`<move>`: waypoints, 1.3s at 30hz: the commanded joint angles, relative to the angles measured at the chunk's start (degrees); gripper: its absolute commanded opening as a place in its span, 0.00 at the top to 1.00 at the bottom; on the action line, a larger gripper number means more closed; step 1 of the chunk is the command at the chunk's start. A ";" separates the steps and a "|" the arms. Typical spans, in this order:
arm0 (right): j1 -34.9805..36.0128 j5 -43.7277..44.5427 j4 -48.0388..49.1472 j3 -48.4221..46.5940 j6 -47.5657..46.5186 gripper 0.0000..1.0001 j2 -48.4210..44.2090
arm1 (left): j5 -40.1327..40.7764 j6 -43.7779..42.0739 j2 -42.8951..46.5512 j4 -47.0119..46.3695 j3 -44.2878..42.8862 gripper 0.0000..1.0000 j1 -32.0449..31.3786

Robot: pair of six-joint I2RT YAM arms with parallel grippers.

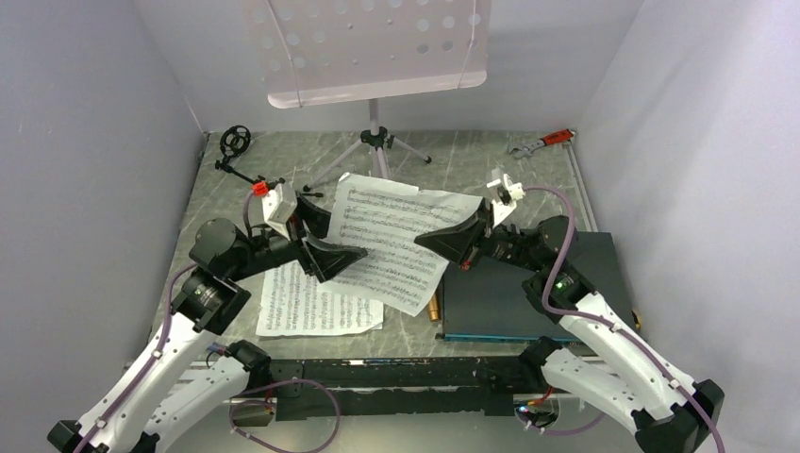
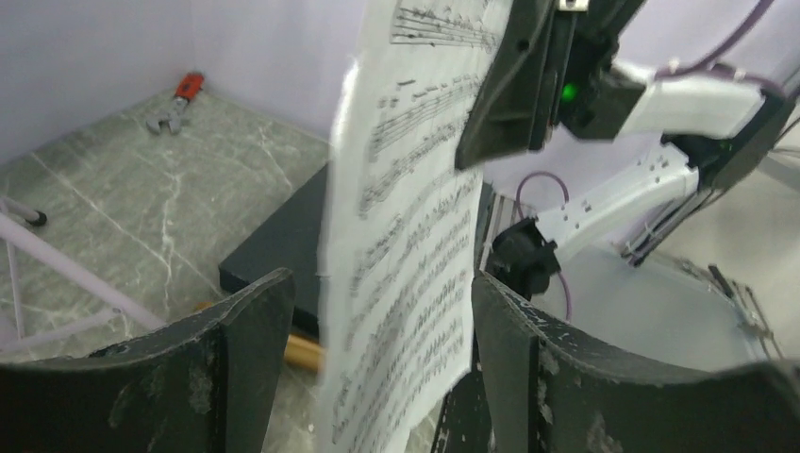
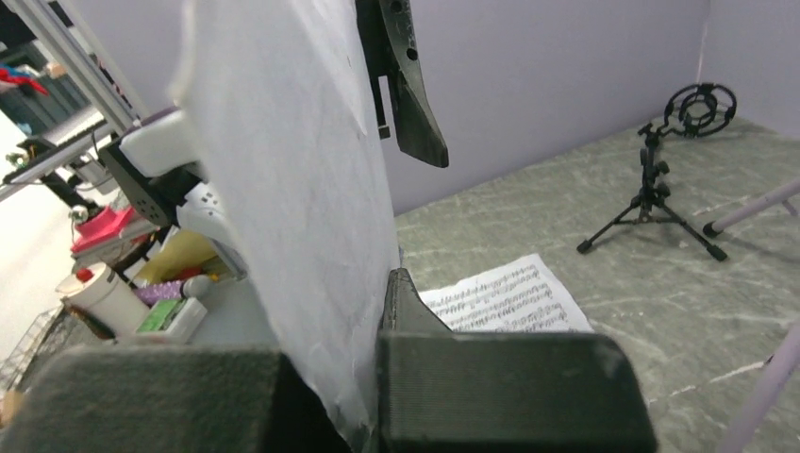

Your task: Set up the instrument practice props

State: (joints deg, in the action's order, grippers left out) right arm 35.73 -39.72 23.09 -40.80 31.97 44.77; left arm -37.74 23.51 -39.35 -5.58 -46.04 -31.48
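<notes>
My right gripper (image 1: 443, 241) is shut on one edge of a white sheet-music page (image 1: 396, 241) and holds it above the table. In the right wrist view the page (image 3: 292, 170) is pinched between the jaws of that gripper (image 3: 368, 321). My left gripper (image 1: 325, 250) is open; its jaws stand apart on either side of the page's other edge (image 2: 406, 217). A second page (image 1: 302, 302) lies flat on the table. The pale perforated music stand (image 1: 368, 47) stands at the back. The black mic stand (image 1: 236, 146) stands at the back left. The gold microphone (image 1: 435, 309) peeks out beside the board.
A dark flat board (image 1: 528, 283) lies at the right under my right arm. A red-handled wrench (image 1: 542, 142) lies at the back right. The stand's silver tripod legs (image 1: 375, 142) spread at the back centre. White walls close in the table.
</notes>
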 commanded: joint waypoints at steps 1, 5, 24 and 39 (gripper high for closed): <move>0.05 -3.44 -13.34 -7.14 -7.53 1.00 2.49 | -5.93 -7.04 -0.18 9.92 -5.05 0.26 -0.16; 0.05 -7.80 -15.39 -9.82 -8.65 1.00 5.28 | -8.59 -7.90 -1.09 11.71 -5.98 0.27 -0.16; 0.05 -11.30 -11.95 -13.58 -6.47 1.00 9.76 | -15.18 -2.83 -8.71 7.65 -6.28 0.70 -0.20; 0.05 -8.41 -11.65 -11.88 -7.44 1.00 7.09 | -10.04 -2.71 -2.50 7.29 -3.76 0.36 -0.16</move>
State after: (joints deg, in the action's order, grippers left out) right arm 35.73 -49.08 8.62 -51.70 25.19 53.82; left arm -49.34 21.08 -43.77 2.04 -49.71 -31.48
